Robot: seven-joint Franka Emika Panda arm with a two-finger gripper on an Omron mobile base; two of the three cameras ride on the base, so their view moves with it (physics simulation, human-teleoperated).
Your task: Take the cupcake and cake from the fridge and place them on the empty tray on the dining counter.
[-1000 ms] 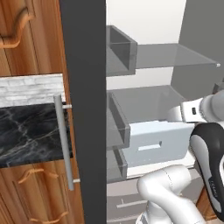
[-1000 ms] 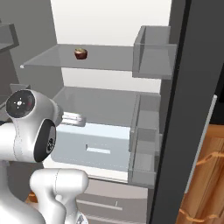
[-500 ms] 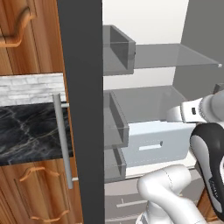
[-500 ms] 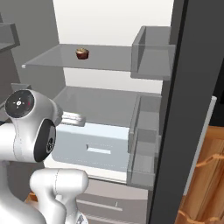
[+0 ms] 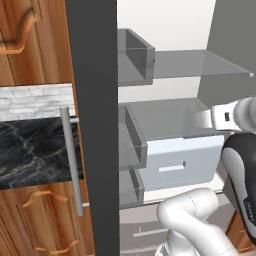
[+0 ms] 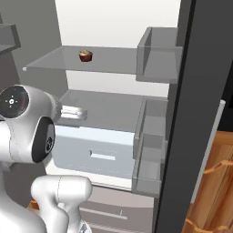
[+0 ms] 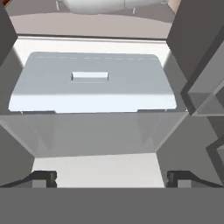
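The fridge [image 5: 92, 100] stands open, with its white interior and grey shelves in front of me. The cupcake [image 6: 85, 55], tiny with a dark wrapper and tan top, sits alone on the upper shelf [image 6: 109, 61]. My arm's white wrist [image 6: 73, 112] reaches in over the middle shelf, well below and slightly left of the cupcake. In the hand view my gripper [image 7: 111, 179] is open with nothing between its fingers, looking down on the pale drawer [image 7: 89, 83]. The cake, the tray and the dining counter are out of view.
The dark fridge doors [image 6: 200, 113] stand open on both sides, each carrying grey bins [image 6: 157, 61] [image 5: 134, 62]. A vertical bar handle [image 5: 71, 160] runs down the left door. Beyond it lie a black marble wall counter [image 5: 30, 150] and wooden cabinets [image 5: 30, 40].
My wrist has risen a little above the middle shelf. The gripper stays open and the cupcake has not moved.
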